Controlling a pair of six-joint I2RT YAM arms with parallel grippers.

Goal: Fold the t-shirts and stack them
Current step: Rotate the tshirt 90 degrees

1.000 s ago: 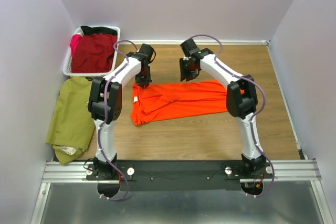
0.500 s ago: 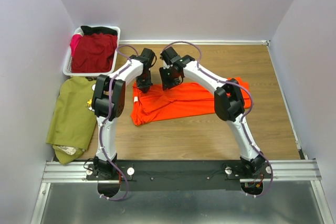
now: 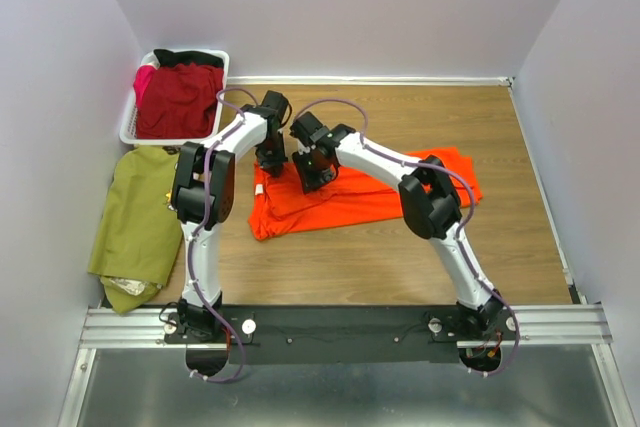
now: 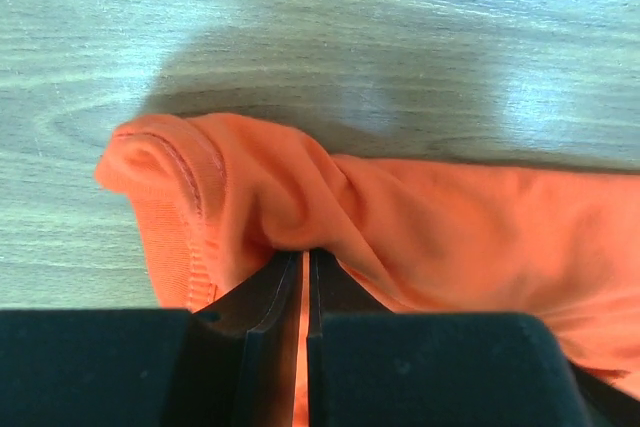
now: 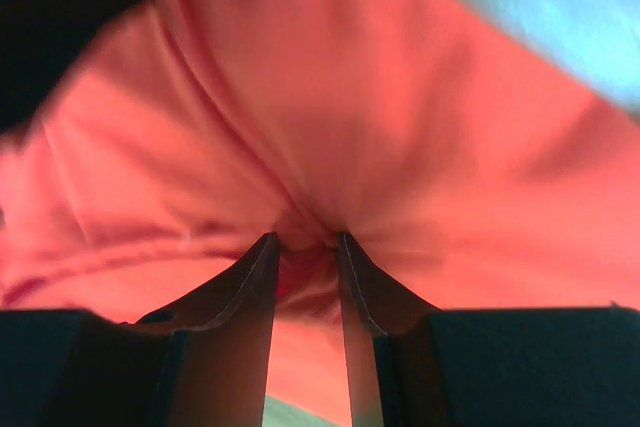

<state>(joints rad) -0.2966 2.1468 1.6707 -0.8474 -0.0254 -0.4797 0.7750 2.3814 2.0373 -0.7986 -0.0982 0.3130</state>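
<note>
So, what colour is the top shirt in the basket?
Dark red shirt; top external view shows it best.

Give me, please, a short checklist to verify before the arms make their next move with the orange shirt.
1. Grip of the left gripper on the orange t-shirt: ok, shut on a hemmed corner.
2. Grip of the right gripper: not ok, its jaws are part open over the orange cloth.
3. Space between the two grippers: ok, close but not touching in the top view.
4. Cloth smooth enough for a clean fold: not ok, it is wrinkled near both grippers.
5. Number of layers pinched: cannot tell.
6. The olive t-shirt out of the way: ok, it lies apart at the left.
</note>
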